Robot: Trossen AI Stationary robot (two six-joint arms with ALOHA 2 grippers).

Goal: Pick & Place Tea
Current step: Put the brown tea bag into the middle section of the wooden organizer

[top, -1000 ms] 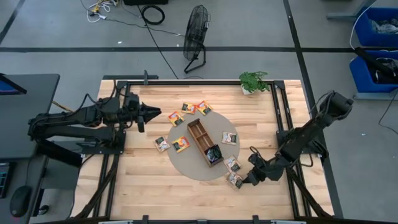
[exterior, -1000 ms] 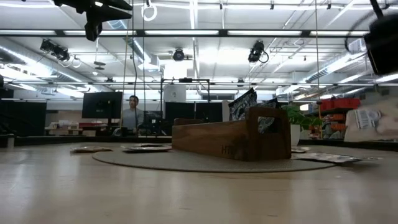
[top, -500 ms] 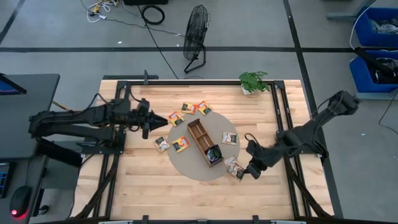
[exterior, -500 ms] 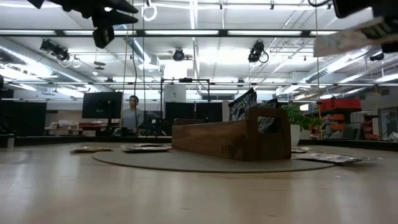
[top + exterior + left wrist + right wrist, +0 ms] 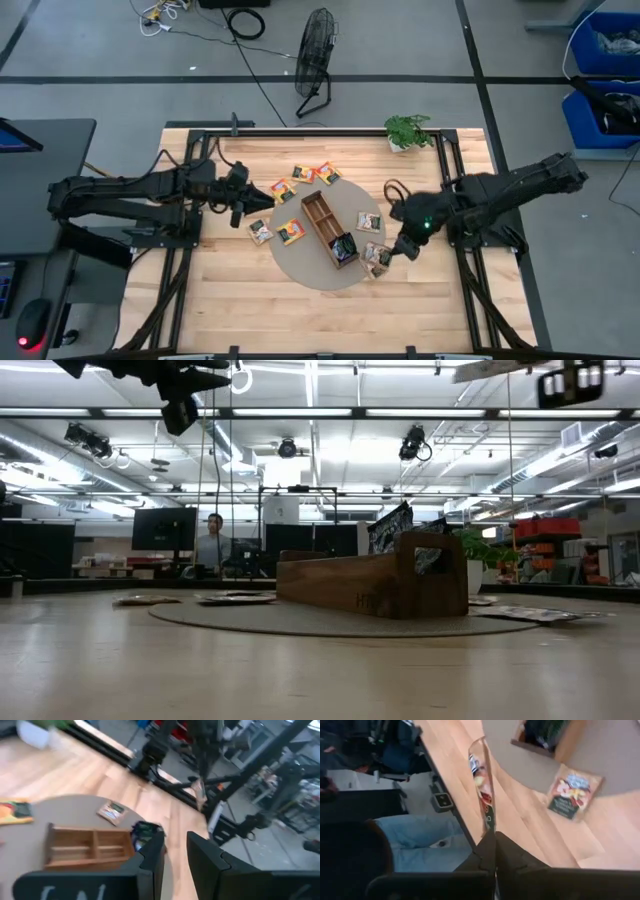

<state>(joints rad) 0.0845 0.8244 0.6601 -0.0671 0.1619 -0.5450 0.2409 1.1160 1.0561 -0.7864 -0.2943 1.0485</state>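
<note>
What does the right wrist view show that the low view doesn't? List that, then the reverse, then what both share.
Only the right wrist view: the right gripper pinching the held tea sachet by its edge, and blue-jeaned legs beside the table.
Only the low view: the left gripper hanging high, a potted plant, and a person far behind.
Both: the wooden tray with dark sachets in its end compartment, and the round mat.
</note>
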